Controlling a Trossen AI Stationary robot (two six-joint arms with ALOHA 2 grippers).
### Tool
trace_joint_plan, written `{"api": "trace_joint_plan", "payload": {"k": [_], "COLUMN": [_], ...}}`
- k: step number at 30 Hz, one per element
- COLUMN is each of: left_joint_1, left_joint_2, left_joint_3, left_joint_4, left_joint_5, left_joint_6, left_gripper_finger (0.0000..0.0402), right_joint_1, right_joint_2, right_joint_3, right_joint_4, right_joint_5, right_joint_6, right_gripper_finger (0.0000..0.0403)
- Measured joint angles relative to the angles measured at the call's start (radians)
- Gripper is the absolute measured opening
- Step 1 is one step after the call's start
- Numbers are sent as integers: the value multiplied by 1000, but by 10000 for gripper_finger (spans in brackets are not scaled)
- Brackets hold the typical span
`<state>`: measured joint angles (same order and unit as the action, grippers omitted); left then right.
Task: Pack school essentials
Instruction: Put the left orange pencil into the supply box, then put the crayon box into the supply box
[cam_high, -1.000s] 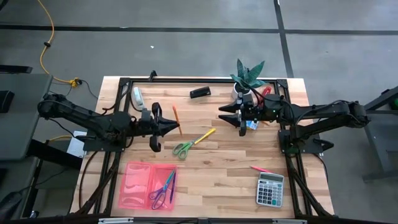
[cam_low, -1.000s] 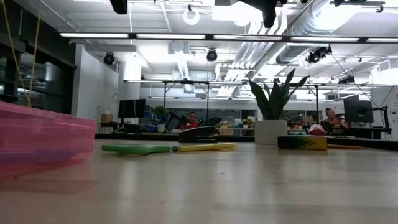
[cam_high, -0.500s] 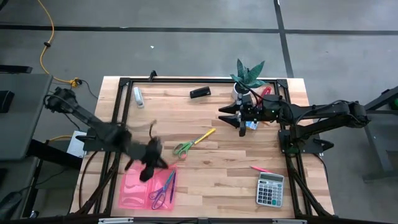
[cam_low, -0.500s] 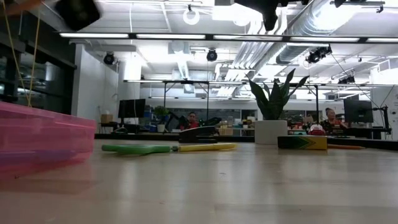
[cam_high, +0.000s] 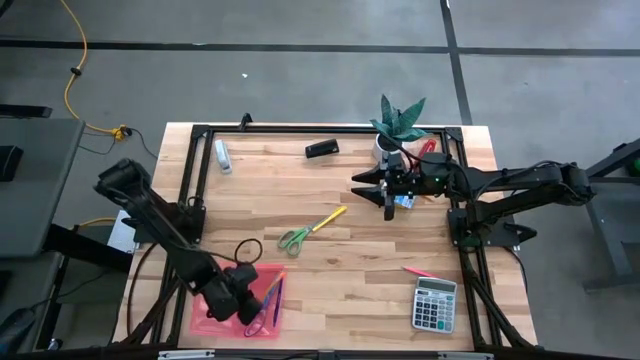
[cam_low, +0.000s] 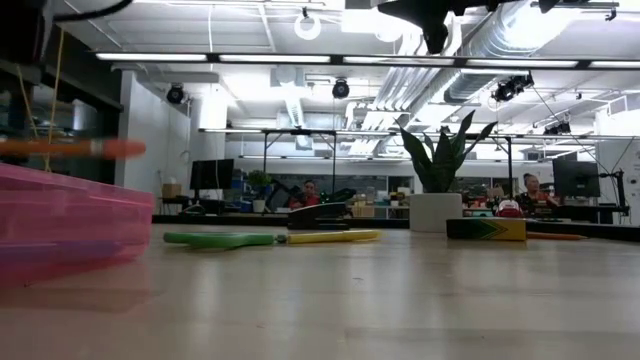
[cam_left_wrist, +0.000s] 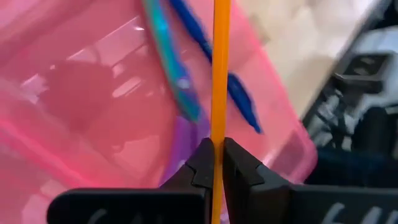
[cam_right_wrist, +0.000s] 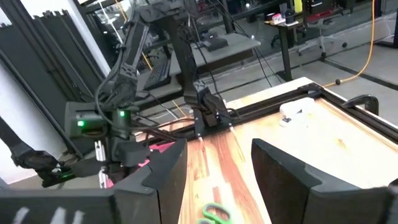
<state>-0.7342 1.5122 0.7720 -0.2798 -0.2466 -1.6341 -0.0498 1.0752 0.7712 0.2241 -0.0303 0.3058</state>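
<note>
Pinching the orange pencil (cam_left_wrist: 219, 74), left fingers (cam_left_wrist: 200, 169) above pink tray (cam_left_wrist: 74, 106).

High view: overhead, looking straight down on the whole surface (cam_high: 340, 260). Low view: surface level, facing the room. Left wrist view: close above the pink tray (cam_left_wrist: 81, 93), which the high view shows lower left and the low view at left.

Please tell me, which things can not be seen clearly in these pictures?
- Low view: the left gripper is mostly outside the picture; its orange pencil shows above the pink tray.
- High view: the box under the right gripper is mostly covered by it.
- Left wrist view: the pencil's lower end is outside the picture.
</note>
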Motion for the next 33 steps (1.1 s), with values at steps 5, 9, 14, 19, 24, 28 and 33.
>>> {"api": "trace_joint_plan", "payload": {"k": [5, 9, 14, 19, 24, 28, 33], "left_joint_1": [30, 46, 47, 46, 54, 70, 131], "left_joint_2": [16, 16, 16, 16, 16, -6, -117], "left_joint_3": [0, 0, 1, 0, 0, 0, 0], "left_joint_4": [20, 22, 18, 6, 6, -4, -66], "left_joint_5": [-3, 3, 57, 78, 85, 105, 73], "left_joint_6": [-93, -117, -104, -101, -67, -3, 157], "left_gripper_finger": [0, 0, 1, 22, 71, 118, 161], "right_joint_1": [0, 0, 0, 0, 0, 0, 0], "right_joint_2": [0, 0, 0, 0, 0, 0, 0], "right_joint_3": [0, 0, 0, 0, 0, 0, 0], "right_joint_4": [-6, -8, -20, -27, -34, -34, -27], "right_joint_5": [0, 0, 0, 0, 0, 0, 0], "right_joint_6": [0, 0, 0, -2, -15, -15, -3], "right_gripper_finger": [172, 172, 172, 172, 172, 172, 172]}}
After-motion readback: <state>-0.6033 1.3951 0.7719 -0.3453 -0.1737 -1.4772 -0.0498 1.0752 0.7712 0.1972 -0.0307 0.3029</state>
